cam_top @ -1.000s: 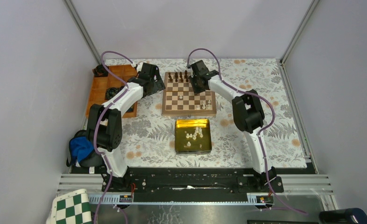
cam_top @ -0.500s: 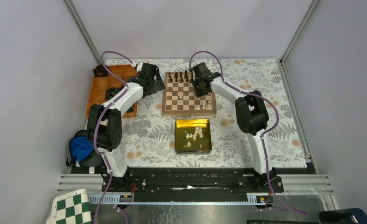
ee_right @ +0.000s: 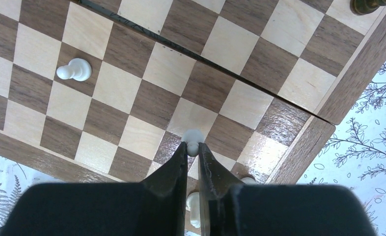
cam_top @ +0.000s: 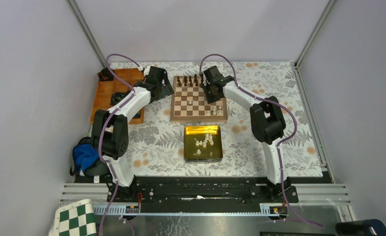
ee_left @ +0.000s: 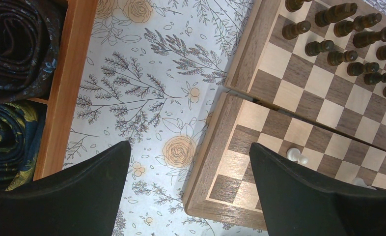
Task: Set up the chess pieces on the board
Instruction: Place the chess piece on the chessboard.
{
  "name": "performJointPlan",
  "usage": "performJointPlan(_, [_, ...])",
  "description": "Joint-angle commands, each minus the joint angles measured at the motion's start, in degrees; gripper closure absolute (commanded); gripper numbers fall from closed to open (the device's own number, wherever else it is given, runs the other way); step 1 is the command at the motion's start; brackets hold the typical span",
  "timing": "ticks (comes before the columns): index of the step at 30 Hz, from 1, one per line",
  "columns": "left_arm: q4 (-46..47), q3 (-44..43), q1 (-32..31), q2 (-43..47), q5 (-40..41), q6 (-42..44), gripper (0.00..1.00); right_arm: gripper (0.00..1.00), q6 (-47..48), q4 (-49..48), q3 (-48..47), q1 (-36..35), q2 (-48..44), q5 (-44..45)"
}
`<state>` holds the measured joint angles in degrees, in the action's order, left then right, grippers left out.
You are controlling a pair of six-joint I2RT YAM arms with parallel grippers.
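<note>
The board (cam_top: 198, 119) lies at the back middle of the flowered cloth, with dark pieces (cam_top: 187, 81) along its far rows. My right gripper (ee_right: 192, 147) is shut on the head of a cream-white pawn (ee_right: 193, 137), over squares near the board's right front corner. Another white pawn (ee_right: 74, 70) stands alone further left, and two white pieces (ee_right: 193, 205) show partly behind my fingers. My left gripper (ee_left: 190, 147) hangs wide open over the board's left rim (ee_left: 211, 147), holding nothing. A white pawn (ee_left: 293, 155) peeks out by its right finger (ee_left: 304, 196).
A gold tin (cam_top: 203, 158) with several white pieces sits in front of the board. The orange compartment tray (cam_top: 113, 101) at the left holds rolled dark cloths (ee_left: 14, 44). A blue cloth (cam_top: 85, 155) lies by the left arm's base. A green-and-white mat (cam_top: 75, 219) sits bottom left.
My right gripper has shifted a little toward the board's near right side, still shut on the pawn, and its elbow swung right. The left arm has not moved.
</note>
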<state>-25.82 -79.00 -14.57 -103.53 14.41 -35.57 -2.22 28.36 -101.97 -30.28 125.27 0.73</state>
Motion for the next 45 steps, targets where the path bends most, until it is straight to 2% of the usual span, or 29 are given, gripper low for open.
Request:
performJointPlan(1, [0.49, 0.54, 0.17, 0.90, -0.44, -0.29, 0.01, 0.90, 0.28, 2.32, -0.11, -0.83, -4.58, -2.36])
performJointPlan(21, [0.52, 0.69, 0.16, 1.37, -0.57, -0.29, 0.01, 0.89, 0.06, 2.56, 2.48, -2.12, -4.80, -2.85])
performJointPlan(32, [0.86, 0.87, 0.15, 1.49, -0.60, -0.29, 0.01, 0.68, 0.19, 2.32, 2.17, -2.13, -4.51, -2.75])
performJointPlan(45, [0.72, 0.23, 0.18, 1.43, -0.48, -0.38, 0.01, 0.65, 0.72, 2.85, -2.05, -2.16, -5.34, -2.20])
